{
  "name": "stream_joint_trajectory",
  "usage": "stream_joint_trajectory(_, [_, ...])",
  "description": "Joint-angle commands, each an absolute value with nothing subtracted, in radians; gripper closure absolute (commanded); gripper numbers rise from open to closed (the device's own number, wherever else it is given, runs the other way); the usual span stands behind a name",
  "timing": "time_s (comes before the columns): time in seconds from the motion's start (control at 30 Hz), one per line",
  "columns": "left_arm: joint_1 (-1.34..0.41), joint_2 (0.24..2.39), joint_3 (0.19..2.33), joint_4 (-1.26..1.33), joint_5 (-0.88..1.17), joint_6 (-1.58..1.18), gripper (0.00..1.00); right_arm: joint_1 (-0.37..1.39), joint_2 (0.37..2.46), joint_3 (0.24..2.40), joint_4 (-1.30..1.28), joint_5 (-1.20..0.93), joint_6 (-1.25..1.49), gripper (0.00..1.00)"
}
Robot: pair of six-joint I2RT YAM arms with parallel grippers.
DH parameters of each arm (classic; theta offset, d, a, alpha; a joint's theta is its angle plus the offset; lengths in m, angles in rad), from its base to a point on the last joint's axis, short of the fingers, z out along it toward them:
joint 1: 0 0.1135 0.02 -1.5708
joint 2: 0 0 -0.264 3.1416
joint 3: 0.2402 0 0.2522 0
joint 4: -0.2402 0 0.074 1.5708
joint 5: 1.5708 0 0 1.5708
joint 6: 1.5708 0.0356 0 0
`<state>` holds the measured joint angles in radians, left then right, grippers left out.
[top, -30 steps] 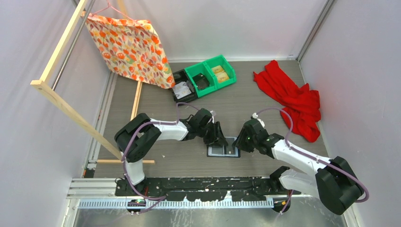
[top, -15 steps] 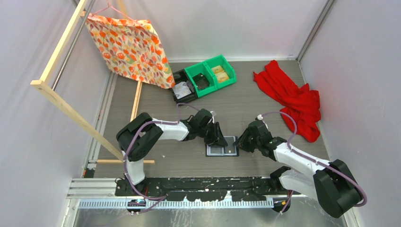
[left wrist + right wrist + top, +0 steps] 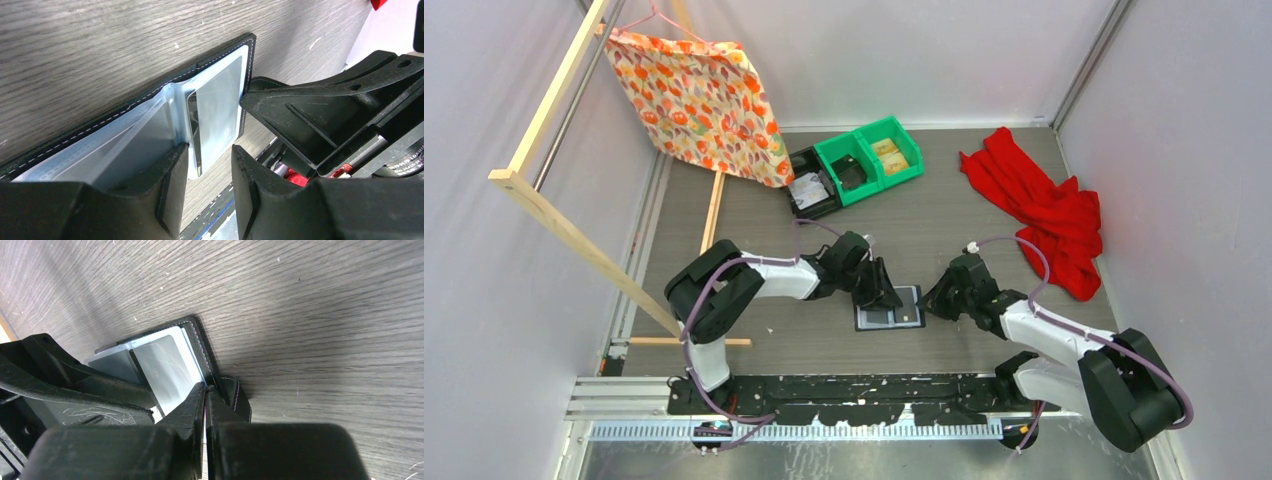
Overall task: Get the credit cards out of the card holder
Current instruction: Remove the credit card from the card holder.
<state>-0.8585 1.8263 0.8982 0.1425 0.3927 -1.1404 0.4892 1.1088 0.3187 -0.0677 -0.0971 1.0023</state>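
The card holder (image 3: pixel 887 312) lies open on the table between both arms, a black bifold with glossy sleeves (image 3: pixel 125 145). A pale credit card (image 3: pixel 218 112) sits in its right sleeve and also shows in the right wrist view (image 3: pixel 162 367). My left gripper (image 3: pixel 885 296) is open over the holder's middle. One finger rests on the left sleeve, and the card's lower edge lies in the gap (image 3: pixel 210 167). My right gripper (image 3: pixel 931 303) is pinched shut (image 3: pixel 205 390) on the holder's right edge, beside the snap tab (image 3: pixel 235 396).
Green bins (image 3: pixel 871 157) and a black bin (image 3: pixel 812 190) stand at the back centre. A red cloth (image 3: pixel 1044 210) lies at the back right. An orange patterned cloth (image 3: pixel 699 100) hangs from a wooden frame (image 3: pixel 549 125) on the left.
My right gripper has closed and come in onto the holder's right edge. The holder and my left gripper have shifted slightly left.
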Motion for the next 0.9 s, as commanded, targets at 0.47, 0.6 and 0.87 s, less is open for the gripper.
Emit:
stream_joint_trajectory(0.47, [-0.842, 1.808, 0.691, 0.485, 0.347, -1.216, 0.69, 0.481, 1.190, 0.270, -0.065, -0.107, 1.005, 0.99])
stream_joint_trajectory(0.6, [-0.841, 1.804, 0.666, 0.503, 0.319, -1.232, 0.70, 0.480, 1.187, 0.265, -0.060, -0.112, 1.009, 0.99])
stream_joint_trajectory(0.87, [-0.841, 1.821, 0.581, 0.696, 0.273, -1.267, 0.72, 0.480, 1.196, 0.262, -0.055, -0.114, 1.013, 0.99])
